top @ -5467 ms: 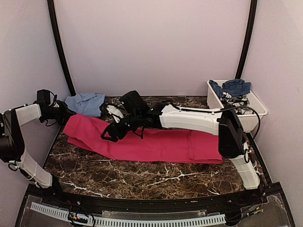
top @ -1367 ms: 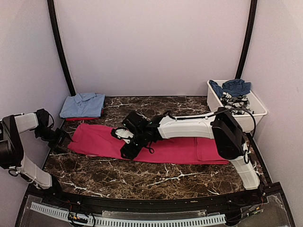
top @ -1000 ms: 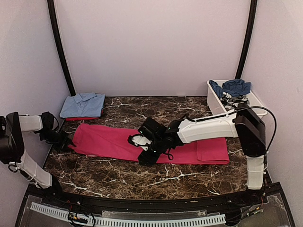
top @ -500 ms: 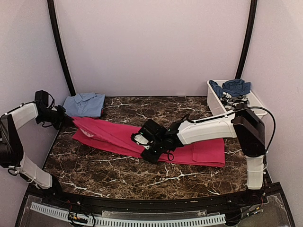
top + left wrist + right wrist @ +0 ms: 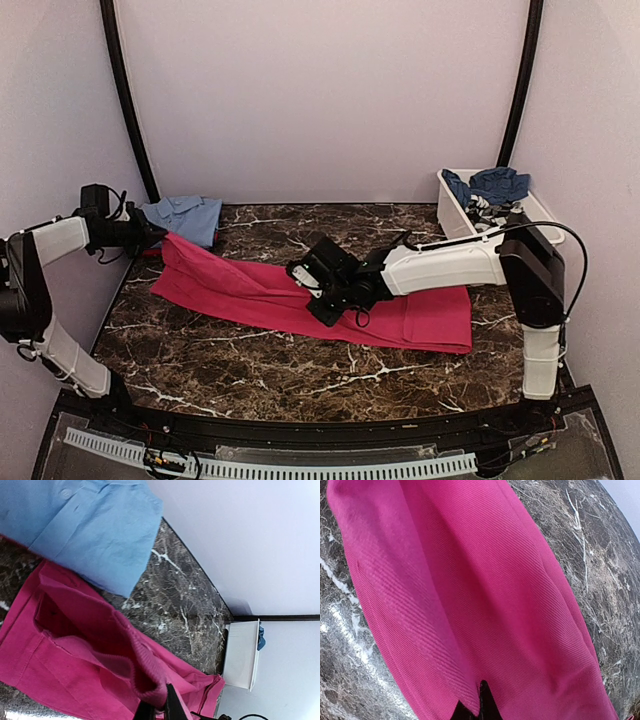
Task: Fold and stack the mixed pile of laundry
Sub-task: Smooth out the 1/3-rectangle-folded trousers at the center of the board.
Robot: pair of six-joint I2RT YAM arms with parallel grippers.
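Magenta garment [image 5: 240, 290] stretches leftward from beside the white tub [image 5: 452, 215], mid-fold by my reckoning; navy piece [image 5: 490, 185] and patterned piece [image 5: 497, 211] wait unfolded in that tub; light blue shirt [image 5: 185, 217] lies folded farthest from the tub; left gripper [image 5: 155, 237] clamps the garment's far-from-tub end, right gripper [image 5: 308, 283] pinches its middle.

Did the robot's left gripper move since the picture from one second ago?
Yes. The left gripper moved toward the back wall, ending right beside the folded light blue shirt, pulling the pink garment's end along.
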